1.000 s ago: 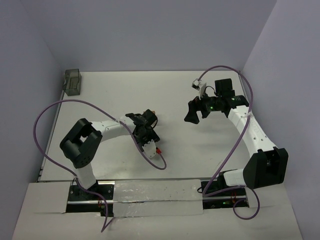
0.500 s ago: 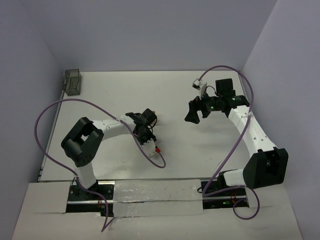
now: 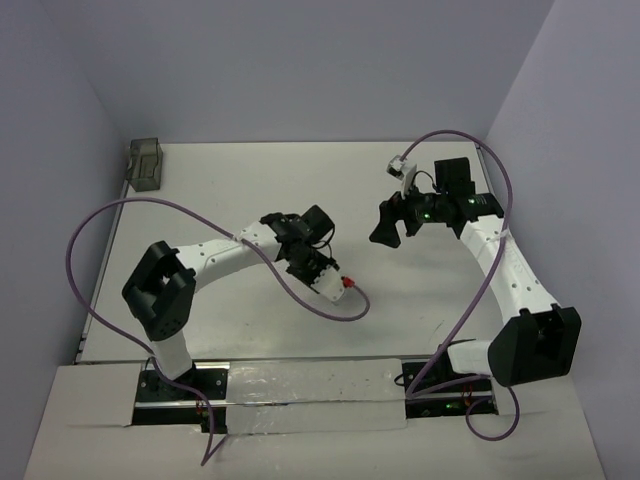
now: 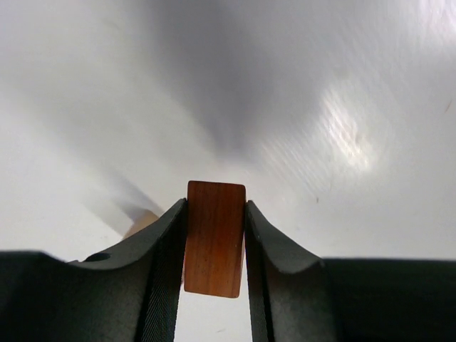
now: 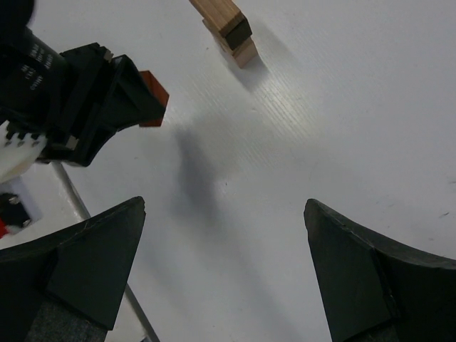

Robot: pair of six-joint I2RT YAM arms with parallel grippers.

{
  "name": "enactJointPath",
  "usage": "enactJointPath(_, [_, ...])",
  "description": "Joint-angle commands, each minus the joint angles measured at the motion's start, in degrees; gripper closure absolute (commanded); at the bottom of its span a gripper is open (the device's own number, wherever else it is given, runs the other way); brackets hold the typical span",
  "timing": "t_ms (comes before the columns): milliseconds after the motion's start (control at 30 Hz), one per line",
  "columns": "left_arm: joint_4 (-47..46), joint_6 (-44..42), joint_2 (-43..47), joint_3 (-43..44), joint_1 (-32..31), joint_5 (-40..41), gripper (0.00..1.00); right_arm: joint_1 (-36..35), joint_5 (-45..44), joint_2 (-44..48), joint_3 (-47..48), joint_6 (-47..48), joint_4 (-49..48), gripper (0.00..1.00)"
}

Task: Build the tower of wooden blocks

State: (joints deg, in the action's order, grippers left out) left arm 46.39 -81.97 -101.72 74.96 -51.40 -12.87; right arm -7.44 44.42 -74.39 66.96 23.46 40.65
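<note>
- The left gripper [image 4: 215, 206] was clamped on a small reddish-brown block [image 4: 214, 242]; its two black fingers [image 4: 167, 249] pressed flat against the block's long sides, only partly closed because the wood filled the gap between them
- That block stood upright in the grip, with its top edge poking just above the fingertips; from the right wrist's view it looked to be held clear of the white table [image 3: 250, 180], though I could not be certain
- The left arm reached towards the middle of the table; its gripper sat near the right one, but the two were not touching
- The right gripper [image 5: 224, 206] was spread wide with nothing between its jaws; it hung over bare table, facing the left gripper
- A few light tan blocks [image 5: 224, 21], stacked together with one dark end face showing, lay on the table near the held block but apart from it; neither gripper touched them
- A grey container [image 3: 146, 165] sat in the far left corner, well apart from both arms
</note>
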Motion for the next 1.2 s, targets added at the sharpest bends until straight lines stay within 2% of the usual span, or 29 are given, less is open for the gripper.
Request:
enactJointPath(0, [6.95, 20.82, 3.55, 10.82, -0.54, -15.36, 1.00, 0.59, 1.72, 4.71, 0.60, -0.88, -1.28, 0.00])
enactJointPath(67, [9.24, 29.39, 3.06, 16.56, -0.41, -20.90, 1.00, 0.73, 1.35, 5.88, 0.86, -0.79, -1.36, 0.00])
enactJointPath(133, [10.48, 36.62, 2.88, 18.81, 0.13, -24.67, 1.00, 1.08, 0.69, 6.75, 1.18, -0.32, -1.28, 0.00])
enactJointPath(233, [11.92, 48.36, 2.59, 22.47, 2.13, -35.43, 1.00, 1.21, -1.31, 9.40, 1.16, 3.03, -1.36, 0.00])
enactJointPath(333, [13.02, 55.33, 2.49, 24.79, 5.38, -45.53, 1.00, 1.29, -2.48, 12.76, 0.72, 7.35, -1.80, 0.00])
enactJointPath(433, [9.53, 64.01, 2.65, 22.89, 9.95, -52.06, 1.00, 1.20, -3.42, 15.68, 0.35, 11.76, -2.74, 0.00])
enactJointPath(533, [4.26, 75.54, 2.84, 18.73, 13.40, -62.21, 1.00, 1.29, -3.55, 17.71, -1.07, 15.85, -3.95, 0.00])
enactJointPath(633, [-8.00, 89.47, 4.80, 11.58, 14.73, -69.62, 1.00, 1.12, -1.78, 21.60, -2.99, 23.04, -5.35, 0.00])
enactJointPath(700, [-18.41, 99.19, 5.53, 6.24, 14.66, -72.57, 1.00, 0.18, -0.08, 25.80, -4.57, 28.26, -7.84, 0.01])
enactJointPath(767, [-26.05, 107.07, 5.99, 3.45, 14.69, -74.56, 1.00, -0.86, 0.41, 28.38, -6.19, 29.75, -11.51, 0.02])
enactJointPath(800, [-30.08, 114.31, 6.30, 0.97, 14.72, -76.87, 1.00, -2.27, 0.72, 31.32, -8.29, 31.67, -14.06, 0.04])
enactJointPath(833, [-32.61, 117.03, 6.39, 0.08, 14.63, -78.09, 1.00, -4.08, 0.35, 33.53, -10.05, 33.74, -17.48, 0.07])
enactJointPath(967, [-28.19, 116.07, 6.91, -0.12, 14.52, -79.41, 1.00, -13.26, -2.78, 39.68, -17.51, 41.73, -25.04, 0.13])
enactJointPath(1033, [-30.79, 122.74, 7.33, -1.67, 14.40, -79.42, 1.00, -19.53, -2.76, 43.02, -21.24, 50.95, -25.62, 0.16])
enactJointPath(1067, [-35.10, 125.62, 7.67, -3.48, 14.40, -79.24, 1.00, -20.85, -2.24, 44.40, -21.86, 53.00, -25.53, 0.17])
enactJointPath(1100, [-35.16, 125.68, 7.68, -3.51, 14.40, -79.07, 1.00, -20.88, -2.23, 44.42, -21.87, 54.41, -25.18, 0.19])
enactJointPath(1167, [-38.92, 131.93, 8.65, -5.59, 14.37, -79.19, 1.00, -25.87, -1.03, 45.68, -22.57, 58.36, -22.46, 0.26])
